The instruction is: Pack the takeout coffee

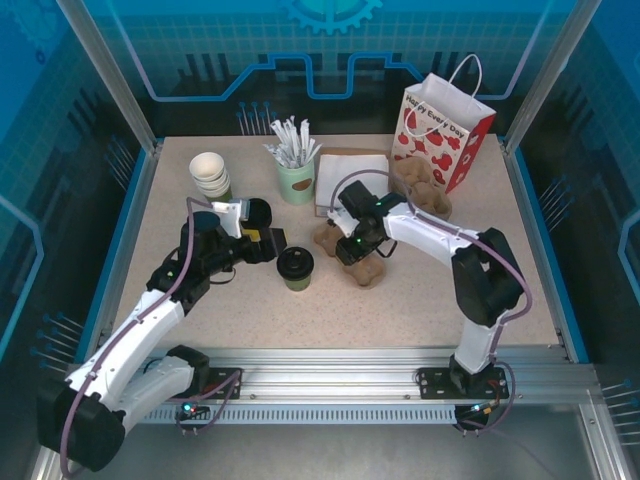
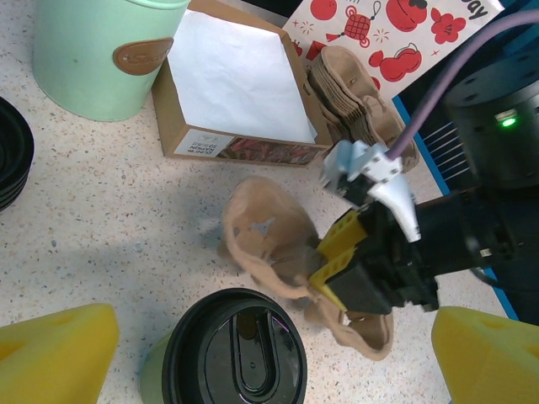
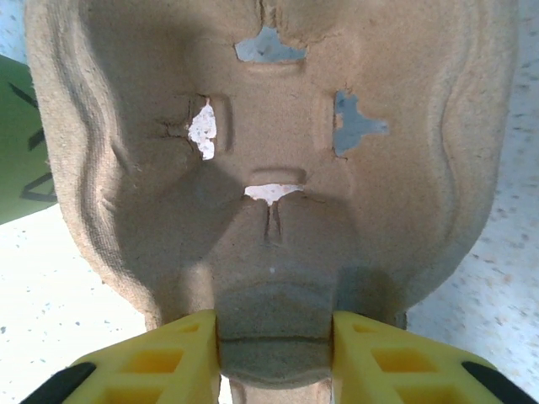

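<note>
1. Yellow fingertips (image 3: 160, 362) of the right gripper (image 3: 274, 358) pinch the narrow neck of a brown pulp cup carrier (image 3: 269, 168); one finger presses on each side of that neck.
2. Seen from the left wrist, the carrier hangs tilted in that grip, just beyond the takeout coffee (image 2: 234, 353); whether its low end touches the table (image 1: 400, 310) I cannot tell.
3. From above, the takeout coffee stands upright on the table with its black lid on; it sits between the two grippers, just left of the carrier.
4. Left gripper (image 1: 272, 240) is spread wide and grasps nothing; its yellow fingers (image 2: 50, 353) hover well above the table, short of the cup.
5. Along the far edge lie a stack of lidless cups (image 1: 211, 175), a pale green cup of wrapped sticks (image 1: 296, 180), a napkin box (image 1: 350, 180), more stacked carriers (image 1: 420, 190) and a red-and-white gift bag (image 1: 445, 130).
</note>
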Available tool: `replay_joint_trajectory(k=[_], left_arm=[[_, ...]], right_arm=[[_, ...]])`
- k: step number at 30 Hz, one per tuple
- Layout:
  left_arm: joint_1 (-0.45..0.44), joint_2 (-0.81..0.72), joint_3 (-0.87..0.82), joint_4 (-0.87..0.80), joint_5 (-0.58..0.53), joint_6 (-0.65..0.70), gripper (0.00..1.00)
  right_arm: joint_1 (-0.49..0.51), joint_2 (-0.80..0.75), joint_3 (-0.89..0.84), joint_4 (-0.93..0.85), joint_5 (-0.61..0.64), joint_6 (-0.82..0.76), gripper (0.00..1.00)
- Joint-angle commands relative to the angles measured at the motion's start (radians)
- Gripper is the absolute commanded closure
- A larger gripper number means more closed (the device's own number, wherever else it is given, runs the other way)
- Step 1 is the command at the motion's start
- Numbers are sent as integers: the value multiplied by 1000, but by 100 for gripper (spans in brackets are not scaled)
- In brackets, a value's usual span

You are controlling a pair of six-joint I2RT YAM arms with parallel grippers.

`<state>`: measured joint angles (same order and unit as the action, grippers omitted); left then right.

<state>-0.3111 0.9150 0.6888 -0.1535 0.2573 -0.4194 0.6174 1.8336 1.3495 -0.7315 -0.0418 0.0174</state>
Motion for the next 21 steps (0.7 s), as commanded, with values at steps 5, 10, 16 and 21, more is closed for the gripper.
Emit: replay_joint_trajectory(k=[5,10,16,21], left_arm=[[7,-21,-15,-15,-10,3,3],[6,-20,-13,-14,-2,1,3],[1,-13,-2,4,45,-22,4],[-55,18,33,28,63,-20,4]], right_arm=[[42,73,40,8,19,11,61],[44,28,51,-18,33,6,49],[-1,-110,84,-64,2,-7,37],[-139,-224,169,-76,68,-15,31]])
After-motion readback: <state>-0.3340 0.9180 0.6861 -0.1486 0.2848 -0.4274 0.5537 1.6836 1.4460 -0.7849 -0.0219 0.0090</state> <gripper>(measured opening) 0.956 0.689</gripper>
